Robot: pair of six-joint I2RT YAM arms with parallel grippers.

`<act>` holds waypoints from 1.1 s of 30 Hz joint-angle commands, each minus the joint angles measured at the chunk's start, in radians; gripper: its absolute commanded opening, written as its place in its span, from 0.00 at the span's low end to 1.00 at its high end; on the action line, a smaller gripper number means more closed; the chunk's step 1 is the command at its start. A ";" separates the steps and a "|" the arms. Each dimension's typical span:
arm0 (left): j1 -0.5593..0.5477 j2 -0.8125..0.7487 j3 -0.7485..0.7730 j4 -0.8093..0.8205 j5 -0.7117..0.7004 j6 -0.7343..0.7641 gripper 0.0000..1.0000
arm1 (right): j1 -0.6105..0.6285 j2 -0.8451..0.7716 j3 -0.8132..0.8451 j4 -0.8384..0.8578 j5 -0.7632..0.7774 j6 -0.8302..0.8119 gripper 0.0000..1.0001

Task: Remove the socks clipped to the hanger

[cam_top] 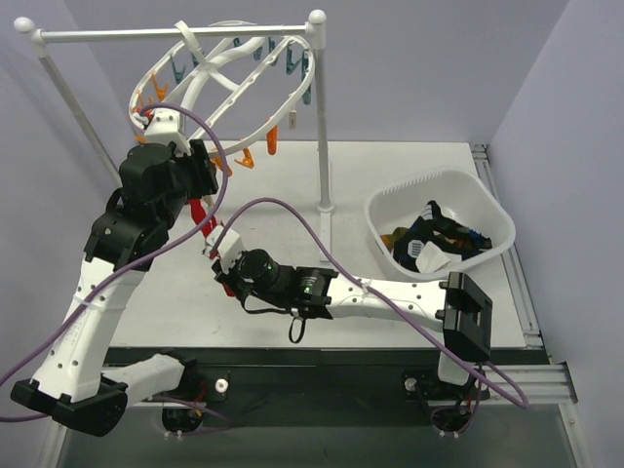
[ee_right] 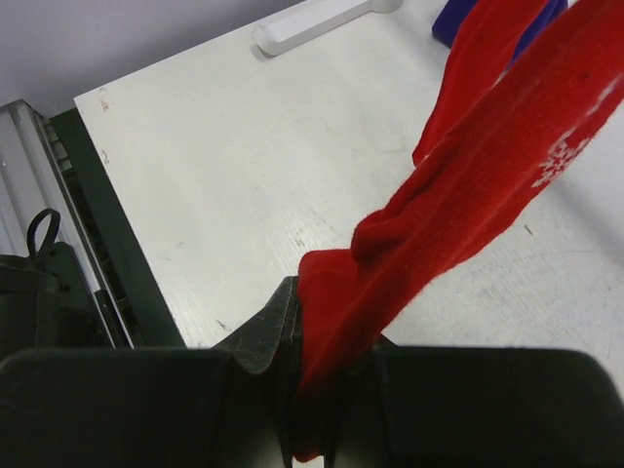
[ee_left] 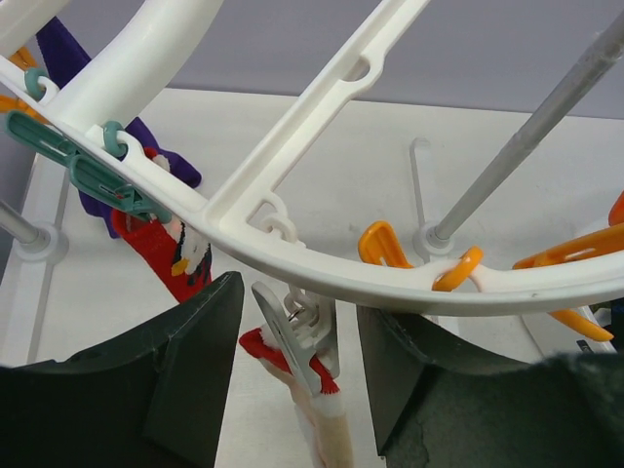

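Your right jaws gripped the red sock (ee_right: 468,195); your left jaws stood apart, seemingly around its clip (ee_left: 292,339) on the hanger (ee_left: 136,54).

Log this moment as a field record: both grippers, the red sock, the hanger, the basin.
left gripper: jaws open, either side of a clip on the hanger
right gripper: jaws shut on the lower end of the red sock
red sock: runs up toward the hanger
basin: holds several socks
purple sock: on the hanger
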 commanded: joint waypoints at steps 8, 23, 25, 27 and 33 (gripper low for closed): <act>-0.014 0.033 0.049 0.006 -0.093 0.021 0.47 | 0.078 0.002 0.124 -0.072 0.256 -0.128 0.00; -0.023 0.063 0.083 0.009 -0.107 0.026 0.00 | 0.101 0.051 0.187 -0.126 0.412 -0.220 0.00; -0.023 0.065 0.086 0.009 -0.109 0.024 0.00 | 0.103 0.051 0.184 -0.126 0.418 -0.223 0.00; -0.023 0.062 0.084 0.010 -0.107 0.023 0.00 | 0.103 0.046 0.174 -0.126 0.418 -0.220 0.00; -0.023 0.053 0.080 0.017 -0.080 0.021 0.00 | 0.083 -0.010 0.031 -0.121 0.409 -0.140 0.00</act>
